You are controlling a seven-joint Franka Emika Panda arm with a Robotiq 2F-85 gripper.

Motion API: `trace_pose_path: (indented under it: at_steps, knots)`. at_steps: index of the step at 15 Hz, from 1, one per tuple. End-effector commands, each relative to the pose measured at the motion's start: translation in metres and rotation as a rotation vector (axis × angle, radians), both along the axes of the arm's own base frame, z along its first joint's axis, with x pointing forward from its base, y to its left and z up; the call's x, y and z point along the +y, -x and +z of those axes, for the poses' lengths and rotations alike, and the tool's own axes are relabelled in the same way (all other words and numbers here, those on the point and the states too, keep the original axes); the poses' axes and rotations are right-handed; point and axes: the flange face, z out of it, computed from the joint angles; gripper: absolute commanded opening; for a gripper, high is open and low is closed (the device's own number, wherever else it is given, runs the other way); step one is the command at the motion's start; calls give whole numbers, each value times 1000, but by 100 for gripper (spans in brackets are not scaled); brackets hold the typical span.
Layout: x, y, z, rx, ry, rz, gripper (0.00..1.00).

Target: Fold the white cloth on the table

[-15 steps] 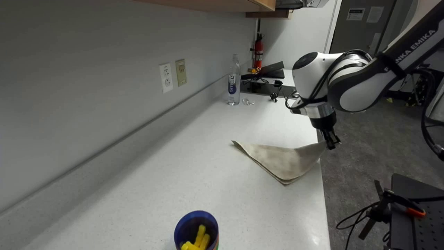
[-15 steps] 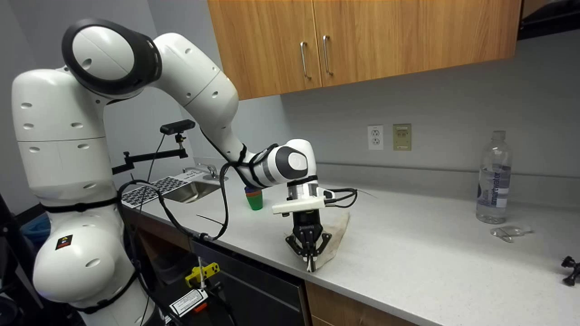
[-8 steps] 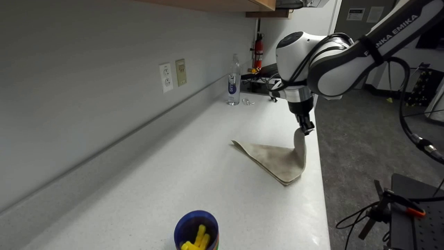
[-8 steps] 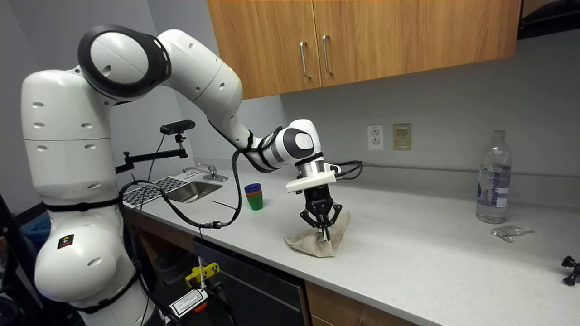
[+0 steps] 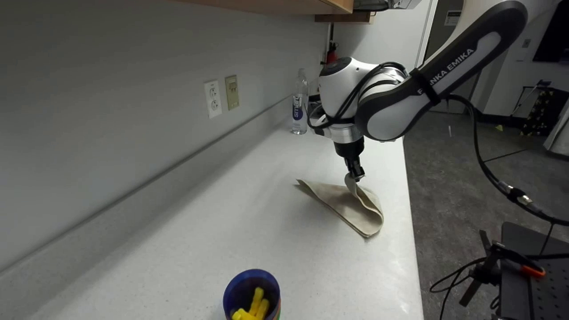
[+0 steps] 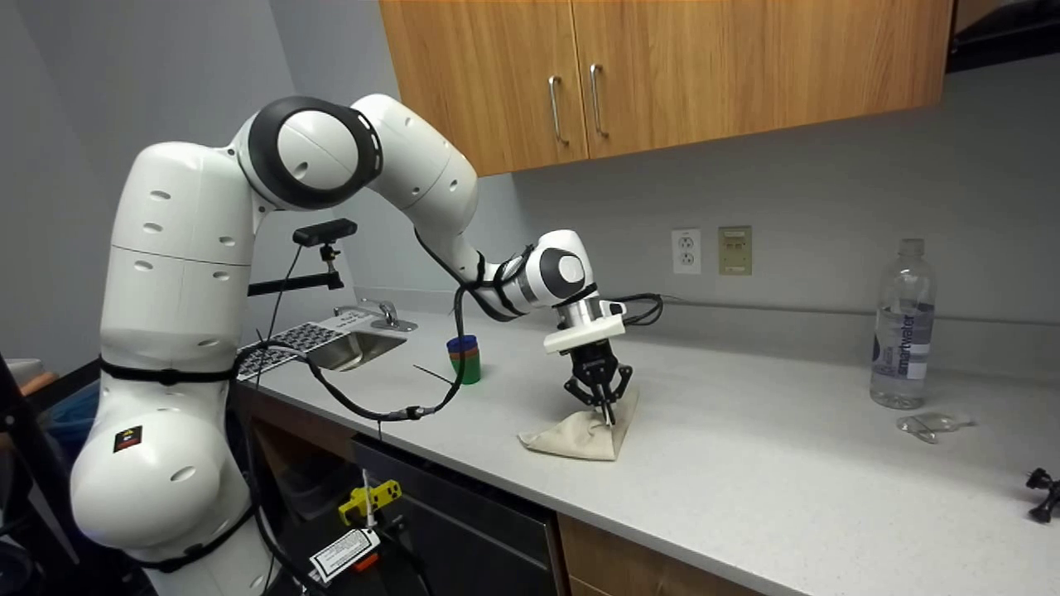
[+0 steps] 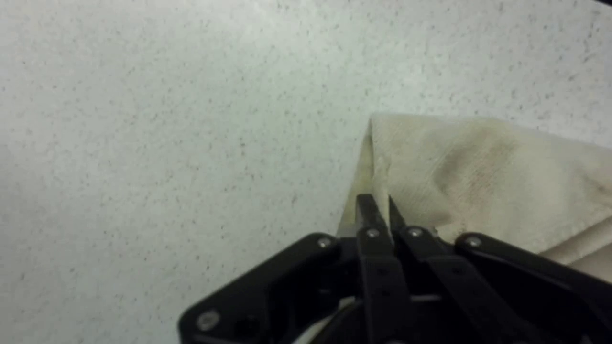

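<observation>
- Apparently mid-fold: gripper [image 7: 380, 204], jaws pinching the cloth [image 5: 342, 206] by a raised edge.
- Cloth: on the counter [image 5: 249, 213], partly doubled over.
- Next, presumably: lay that edge flat, then release.

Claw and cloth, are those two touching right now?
Touching. The wrist view shows it plainly: the claw is shut, with an edge of the cloth pinched inside it.

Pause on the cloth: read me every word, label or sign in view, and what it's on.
"smartwater": on the bottle.
"F", then "NKA EMIKA": on the forearm; a strap covers letters between.
Too small or blurred to read: door sign, arm sticker, white label, print on patterned board, marking on the claw.
</observation>
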Motion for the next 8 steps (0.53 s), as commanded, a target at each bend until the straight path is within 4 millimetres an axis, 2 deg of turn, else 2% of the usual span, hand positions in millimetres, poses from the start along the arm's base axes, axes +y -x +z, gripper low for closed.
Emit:
trace_pose_path:
  at_steps: [1, 5, 8]
  knots:
    - [24, -25, 15, -69, -8, -19, 1]
    - [41, -38, 31, -126, -5, -25, 1]
    - [46, -40, 37, -126, 7, -41, 1]
